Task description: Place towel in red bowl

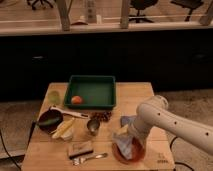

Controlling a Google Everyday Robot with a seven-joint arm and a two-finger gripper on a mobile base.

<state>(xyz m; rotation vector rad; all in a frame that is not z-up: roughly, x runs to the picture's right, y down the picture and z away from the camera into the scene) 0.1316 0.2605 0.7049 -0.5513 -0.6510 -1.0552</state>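
The red bowl [118,155] sits near the front right of the wooden table [140,95]. A pale blue-grey towel [127,146] lies bunched inside the bowl. My white arm comes in from the right, and my gripper [131,135] is low over the bowl, right at the towel. A darker bit of cloth [125,120] shows on the table just behind the arm.
A green tray [92,91] with an orange fruit [76,99] stands at the back. A dark bowl [49,120], a banana [64,128], a metal cup [93,125], a sponge [80,149] and a fork [90,158] lie at the front left.
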